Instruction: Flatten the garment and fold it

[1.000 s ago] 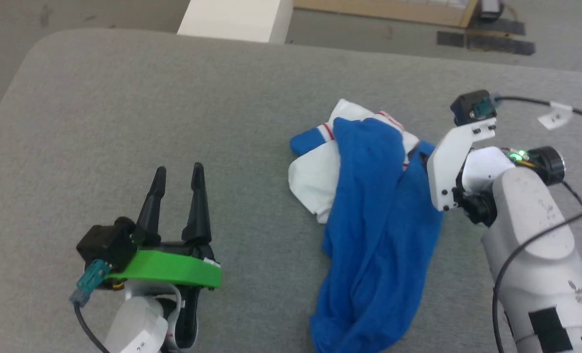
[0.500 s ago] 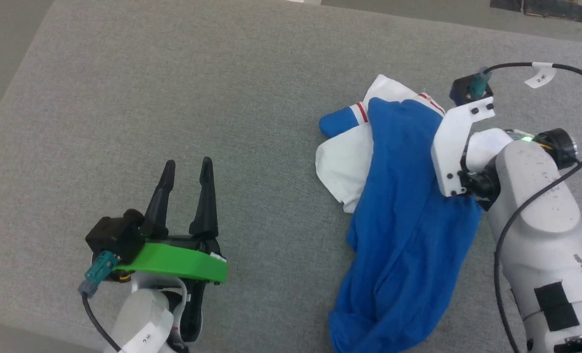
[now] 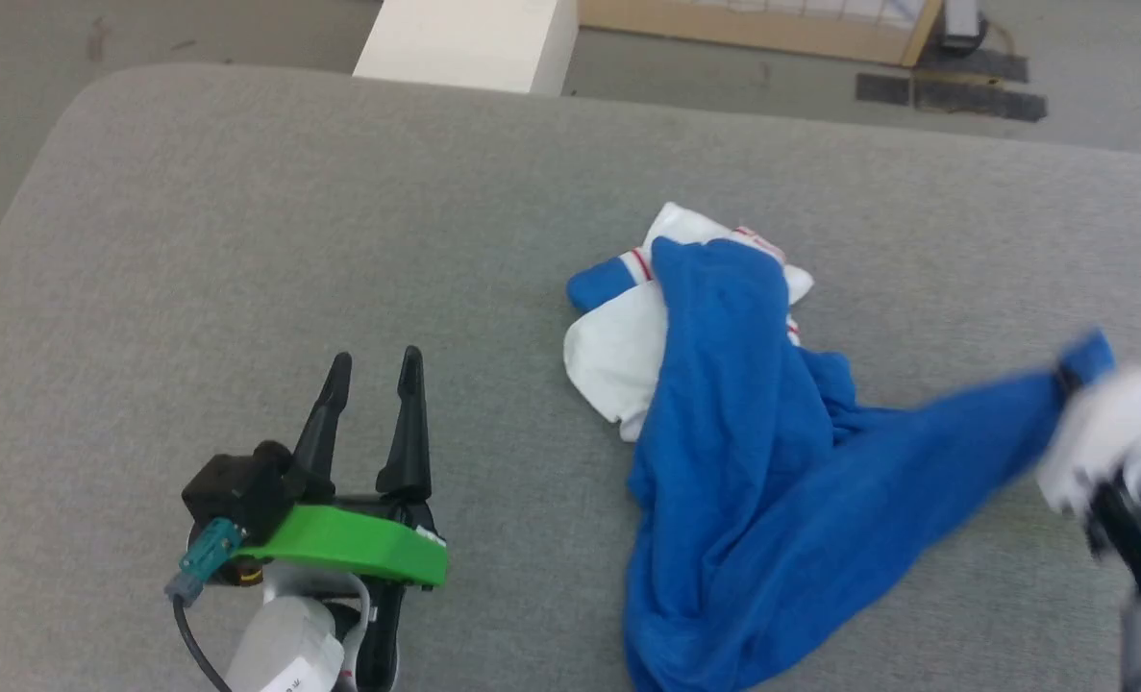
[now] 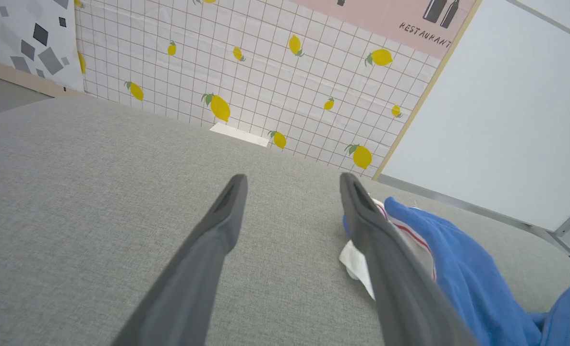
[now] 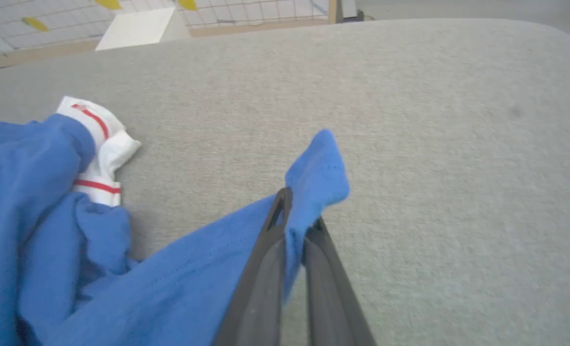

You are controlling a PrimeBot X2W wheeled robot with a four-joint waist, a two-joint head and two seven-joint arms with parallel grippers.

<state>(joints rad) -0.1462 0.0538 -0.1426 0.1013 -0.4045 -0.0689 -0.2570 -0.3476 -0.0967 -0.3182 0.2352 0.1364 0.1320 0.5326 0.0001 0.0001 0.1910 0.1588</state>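
Observation:
The garment (image 3: 733, 461), a royal-blue T-shirt with white sleeves and thin red stripes, lies crumpled on the grey table (image 3: 339, 211). One blue corner is stretched out to the right. My right gripper (image 5: 298, 211) is shut on that corner, and in the head view the same gripper (image 3: 1075, 370) is blurred at the right edge. The shirt's lettering is hidden in the folds. My left gripper (image 3: 374, 363) stands open over bare table to the left of the shirt, nothing between its fingers. In the left wrist view the garment (image 4: 462, 269) lies just right of the right finger.
A white block (image 3: 464, 38) and a wooden frame (image 3: 753, 24) stand on the floor beyond the table's far edge. A lemon-patterned wall panel (image 4: 246, 72) rises behind the table. Bare grey cloth spreads left and behind the shirt.
My right gripper has pulled a blue corner of the shirt out to the right, stretching it away from the pile. The head camera has shifted. The left gripper stays open in place.

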